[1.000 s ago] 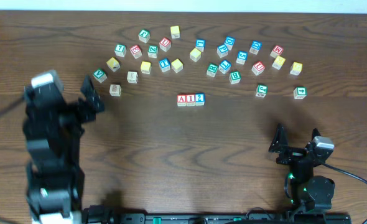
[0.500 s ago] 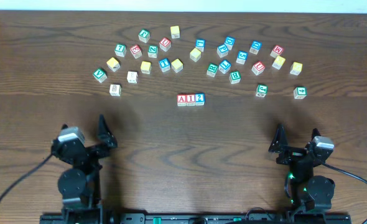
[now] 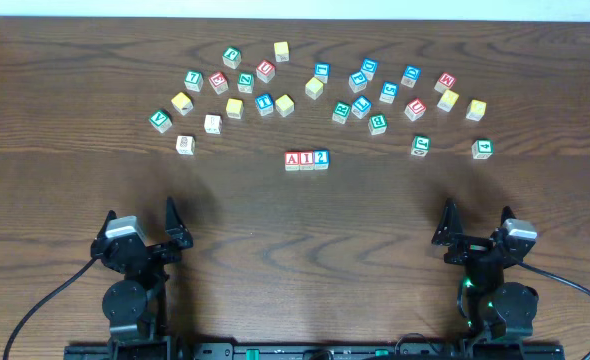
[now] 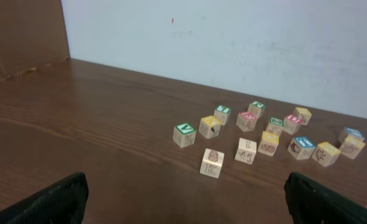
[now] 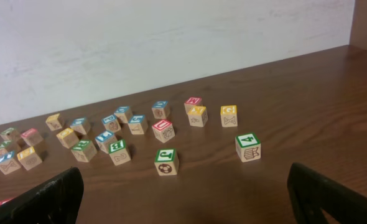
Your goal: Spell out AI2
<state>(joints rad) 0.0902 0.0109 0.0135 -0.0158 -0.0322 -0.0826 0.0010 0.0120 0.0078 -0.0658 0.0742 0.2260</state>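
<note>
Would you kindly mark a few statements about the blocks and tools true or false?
1. The A block, I block and 2 block stand side by side in one row. True.
2. The left tool holds a block. False: it is open and empty.
3. The 2 block lies nearer the tools than the scattered blocks do. True.
4. The right tool hovers over the A block. False: it sits open near the table edge, apart from every block.

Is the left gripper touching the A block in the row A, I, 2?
Apart. The overhead view shows the left gripper open near the front edge, with a wide stretch of table between it and the A block.
</note>
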